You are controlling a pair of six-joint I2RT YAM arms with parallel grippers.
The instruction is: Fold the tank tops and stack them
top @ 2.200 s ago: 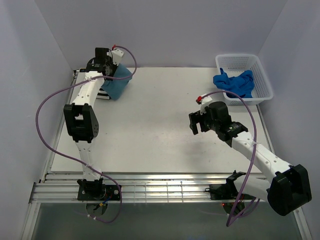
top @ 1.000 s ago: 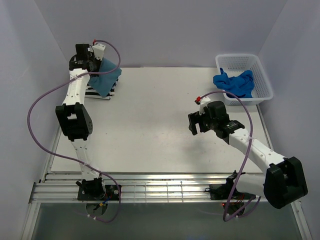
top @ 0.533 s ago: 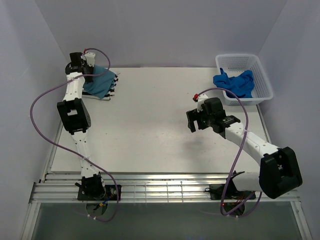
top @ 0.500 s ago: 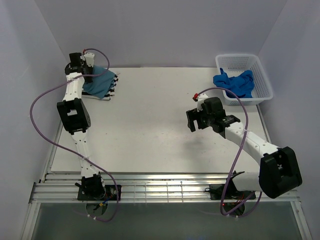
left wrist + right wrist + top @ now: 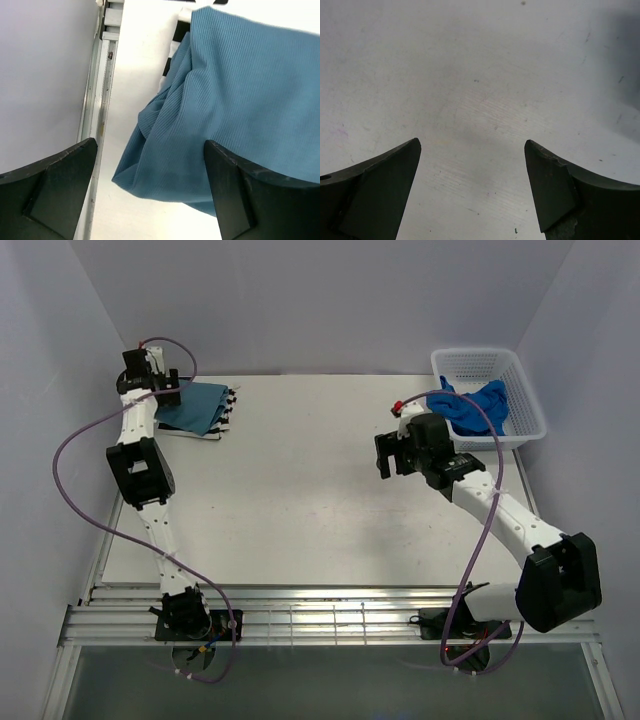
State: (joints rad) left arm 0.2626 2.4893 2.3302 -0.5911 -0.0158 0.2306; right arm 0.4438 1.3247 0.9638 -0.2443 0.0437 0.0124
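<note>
Jaws on both grippers stand spread and hold nothing: the right gripper [image 5: 388, 462], right of centre in the overhead view, hangs over the bare table [image 5: 300, 500]. Farther back, at upper left, the left gripper [image 5: 150, 145] hovers over the teal-blue tank top [image 5: 230, 100], which lies on the striped tank top [image 5: 228, 408]. The royal blue tank top [image 5: 470, 406] sits bunched in the white basket [image 5: 527, 390] at upper right.
</note>
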